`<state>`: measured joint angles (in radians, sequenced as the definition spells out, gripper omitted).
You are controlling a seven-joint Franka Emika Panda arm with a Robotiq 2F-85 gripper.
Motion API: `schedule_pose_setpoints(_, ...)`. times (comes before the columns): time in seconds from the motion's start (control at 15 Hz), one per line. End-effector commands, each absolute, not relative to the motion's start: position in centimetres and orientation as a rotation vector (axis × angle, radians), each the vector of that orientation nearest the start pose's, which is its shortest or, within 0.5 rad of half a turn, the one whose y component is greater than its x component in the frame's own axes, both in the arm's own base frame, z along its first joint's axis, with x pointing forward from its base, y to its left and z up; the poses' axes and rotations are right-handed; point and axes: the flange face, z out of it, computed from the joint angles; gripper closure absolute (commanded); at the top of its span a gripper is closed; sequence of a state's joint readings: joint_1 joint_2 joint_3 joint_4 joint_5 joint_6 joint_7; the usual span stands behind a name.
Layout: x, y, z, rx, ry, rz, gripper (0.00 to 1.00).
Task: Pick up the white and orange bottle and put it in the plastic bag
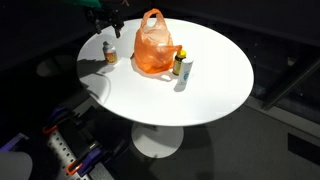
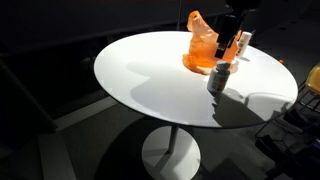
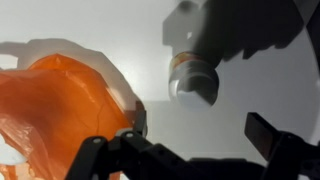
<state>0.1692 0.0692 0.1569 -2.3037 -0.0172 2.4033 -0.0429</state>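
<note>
I'm hovering my gripper [image 3: 185,140] over the white and orange bottle [image 1: 109,52], fingers [image 3: 272,138] spread wide and pinching nothing, while it's standing upright on the white table [image 1: 210,90] near the orange plastic bag [image 1: 152,48].

In an exterior view the arm [image 1: 100,8] runs off the top edge, and the gripper [image 1: 108,22] is dark on dark — its jaws cannot be made out there. In the wrist view the white and orange bottle [image 3: 190,80] is blurred and its label unreadable, and the plastic bag [image 3: 60,110] is cut by the left and bottom edges. The second bottle [image 1: 183,68] carries print too small to read.
</note>
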Motion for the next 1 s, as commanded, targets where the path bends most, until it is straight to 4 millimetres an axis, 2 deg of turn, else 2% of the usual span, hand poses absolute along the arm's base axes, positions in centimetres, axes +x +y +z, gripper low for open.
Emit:
schedule_pose_setpoints(0.0,49.8,17.8,30.9,-3.084,-0.599,-0.011,0.00)
schedule_pose_setpoints(0.2,49.6,18.2,29.9,-3.100,-0.618,0.007,0.00)
schedule_pose_setpoints(0.27,49.6,18.3,29.7,-3.104,-0.623,0.015,0.17)
schedule_pose_setpoints(0.33,49.6,18.3,29.5,-3.109,-0.624,0.018,0.27)
schedule_pose_setpoints(0.67,50.0,18.1,29.7,-3.137,-0.628,0.008,0.68)
schedule_pose_setpoints(0.8,50.1,17.8,30.4,-3.145,-0.621,0.004,0.81)
schedule_pose_setpoints(0.93,50.4,17.7,31.5,-3.139,-0.616,0.002,0.81)
